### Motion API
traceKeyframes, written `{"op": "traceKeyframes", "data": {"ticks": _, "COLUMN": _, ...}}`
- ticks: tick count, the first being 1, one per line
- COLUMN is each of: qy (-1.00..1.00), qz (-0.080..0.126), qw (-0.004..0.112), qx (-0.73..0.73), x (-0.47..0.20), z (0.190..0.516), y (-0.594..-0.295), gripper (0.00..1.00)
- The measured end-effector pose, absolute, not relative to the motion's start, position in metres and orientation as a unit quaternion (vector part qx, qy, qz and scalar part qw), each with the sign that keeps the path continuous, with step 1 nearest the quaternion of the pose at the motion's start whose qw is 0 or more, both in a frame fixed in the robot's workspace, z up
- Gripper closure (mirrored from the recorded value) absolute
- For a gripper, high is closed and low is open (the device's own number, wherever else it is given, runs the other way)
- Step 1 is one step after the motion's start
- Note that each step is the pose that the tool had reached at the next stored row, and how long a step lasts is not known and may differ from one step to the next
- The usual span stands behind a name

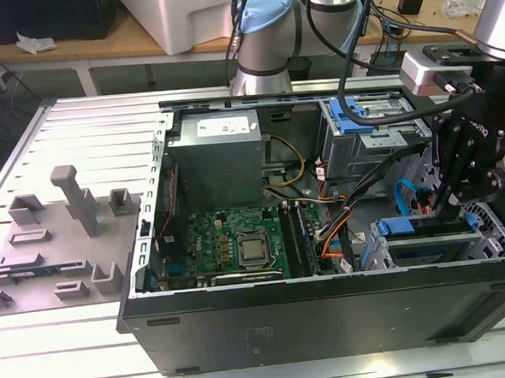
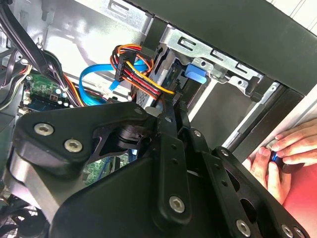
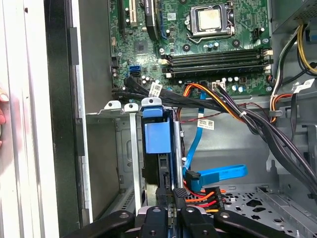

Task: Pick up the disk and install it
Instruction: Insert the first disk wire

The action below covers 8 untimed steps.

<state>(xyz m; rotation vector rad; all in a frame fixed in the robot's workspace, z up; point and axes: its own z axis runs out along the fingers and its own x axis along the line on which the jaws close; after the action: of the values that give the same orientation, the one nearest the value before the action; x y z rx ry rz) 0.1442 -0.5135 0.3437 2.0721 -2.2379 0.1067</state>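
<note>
- Claw point(image 1: 467, 169): black linkage fingers, lowered inside the open computer case point(image 1: 329, 313) at the exterior view's right. Both wrist views show the fingers drawn close together at the tips, over the edge of the drive bay; whether they pinch the disk or only press against it cannot be told.
- Disk point(image 3: 157, 158): stands on edge in the drive cage point(image 3: 130, 148), its blue carrier tab uppermost in the first wrist view. It appears slid part-way or fully into the slot, the cage rails guiding it on either side, which is why it sits upright rather than flat.
- Cable bundle point(image 3: 225, 106): orange, black and red leads run from the motherboard point(image 3: 198, 49) across to the bay; a blue data cable point(image 3: 218, 173) lies loose just beside the disk, apparently not plugged in.
- Power supply point(image 1: 214, 161): grey box at the case's far side, well apart from the claw.
- Person's hand point(image 2: 277, 156): rests against the case's outer wall in the second wrist view, seemingly steadying it.
- Table point(image 1: 78, 140): slotted metal surface carrying the case and grey fixture blocks point(image 1: 73, 204).
</note>
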Motion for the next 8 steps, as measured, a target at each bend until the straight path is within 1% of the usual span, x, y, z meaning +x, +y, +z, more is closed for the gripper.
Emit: {"op": "traceKeyframes", "data": {"ticks": 8, "qy": -0.733, "qz": 0.035, "qw": 0.045, "qx": 0.678, "x": 0.1442, "z": 0.3426, "y": -0.5138, "gripper": 0.83}}
